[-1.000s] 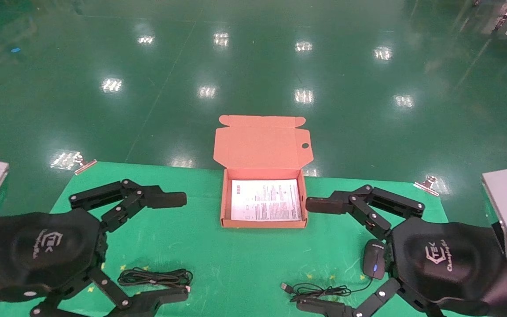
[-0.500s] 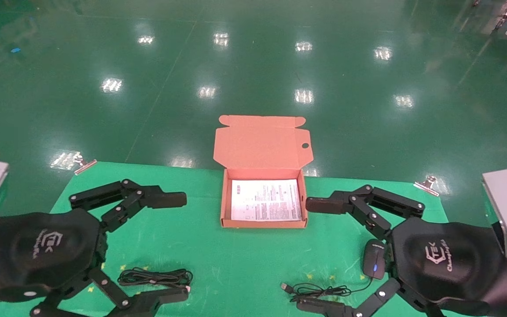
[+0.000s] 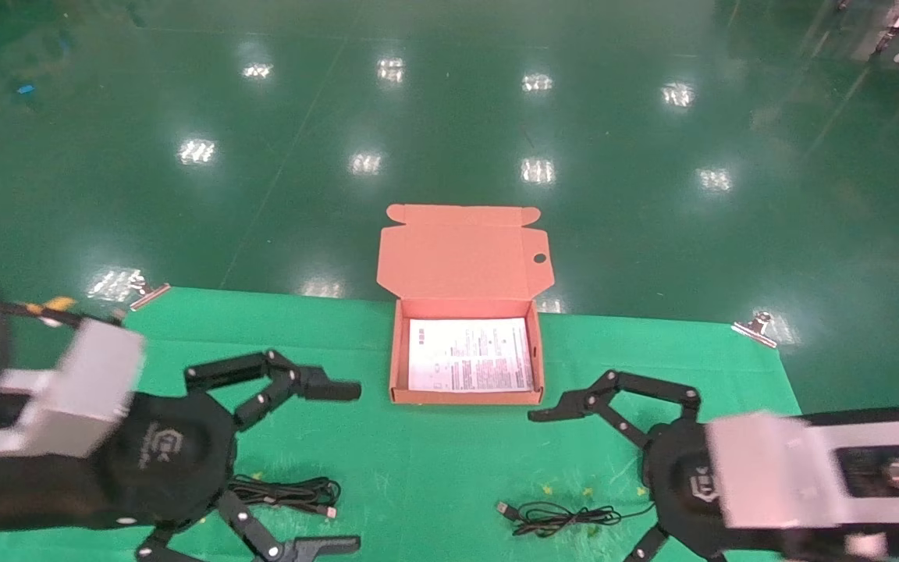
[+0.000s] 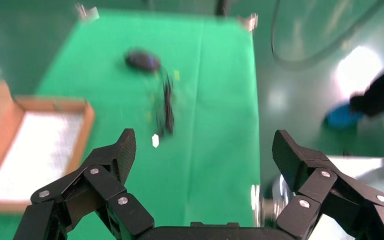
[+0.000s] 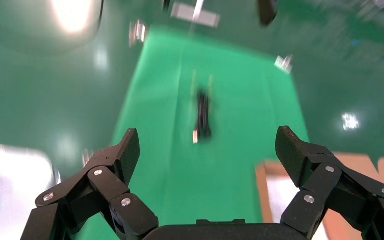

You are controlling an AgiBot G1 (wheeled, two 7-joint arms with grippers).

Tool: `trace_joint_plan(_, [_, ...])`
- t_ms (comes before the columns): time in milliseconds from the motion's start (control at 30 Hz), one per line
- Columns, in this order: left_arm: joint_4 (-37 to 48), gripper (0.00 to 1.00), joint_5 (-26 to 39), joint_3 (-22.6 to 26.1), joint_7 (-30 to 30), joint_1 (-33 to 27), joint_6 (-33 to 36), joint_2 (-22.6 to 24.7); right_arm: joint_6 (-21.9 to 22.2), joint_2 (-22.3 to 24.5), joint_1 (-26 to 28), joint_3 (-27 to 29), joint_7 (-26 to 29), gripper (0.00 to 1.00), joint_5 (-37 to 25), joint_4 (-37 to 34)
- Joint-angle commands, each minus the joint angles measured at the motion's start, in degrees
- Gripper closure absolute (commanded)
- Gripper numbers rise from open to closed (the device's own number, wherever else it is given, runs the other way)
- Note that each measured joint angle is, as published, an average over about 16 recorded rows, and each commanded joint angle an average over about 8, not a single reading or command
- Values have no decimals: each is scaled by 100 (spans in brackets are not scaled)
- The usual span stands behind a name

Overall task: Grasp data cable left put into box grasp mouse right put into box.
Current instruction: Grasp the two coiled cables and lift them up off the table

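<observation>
The open orange-brown box (image 3: 396, 355) sits at the mat's far middle with a printed sheet inside. The data cable (image 3: 287, 493) lies in a flat bundle near the front left, partly under my left gripper (image 3: 350, 467), which hovers open with nothing between its fingers. Front right, my right gripper (image 3: 580, 488) is open and empty too. The mouse is hidden under it in the head view; only its cord (image 3: 563, 516) shows. In the left wrist view, the mouse (image 4: 142, 59) lies far beyond the left gripper (image 4: 205, 147). The right wrist view shows the data cable (image 5: 202, 111) beyond the right gripper (image 5: 207, 145).
The green mat (image 3: 449, 460) covers the table, held by metal clips (image 3: 147, 293) at its far corners. The box's lid (image 3: 465, 254) stands open past the table's far edge. Glossy green floor lies all around.
Both arms have swung so their wrists now show in the head view. The left gripper has come lower over the data cable. The right gripper now covers the mouse. Nothing has been taken hold of.
</observation>
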Motion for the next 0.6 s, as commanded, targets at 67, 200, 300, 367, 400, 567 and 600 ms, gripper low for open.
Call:
trace_joint_plan(67, [68, 0, 516, 303, -4, -263, 93, 123, -89, -128, 426, -371, -352, 0, -696, 31])
trace_joint_plan(200, [168, 0, 1126, 693, 138, -501, 111, 275, -38, -286, 759, -843, -735, 0, -1392, 55])
trace_joint_plan(300, [265, 0, 1585, 953, 264, -672, 83, 378, 38, -404, 898, -1125, -958, 0, -1854, 68])
trace_joint_plan(367, [322, 0, 1929, 1121, 356, -783, 46, 447, 104, -488, 952, -1293, -1108, 0, -2168, 75])
trace_joint_plan(400, [353, 0, 2098, 1199, 397, -833, 22, 484, 142, -530, 966, -1371, -1174, 0, -2323, 76])
trace_joint_plan(567, [458, 0, 2926, 1547, 593, -1015, -131, 676, 380, -727, 925, -1705, -1409, 0, -3071, 78])
trace_joint_plan(600, [476, 0, 3071, 1605, 619, -1034, -168, 715, 436, -761, 900, -1761, -1434, 0, -3211, 77])
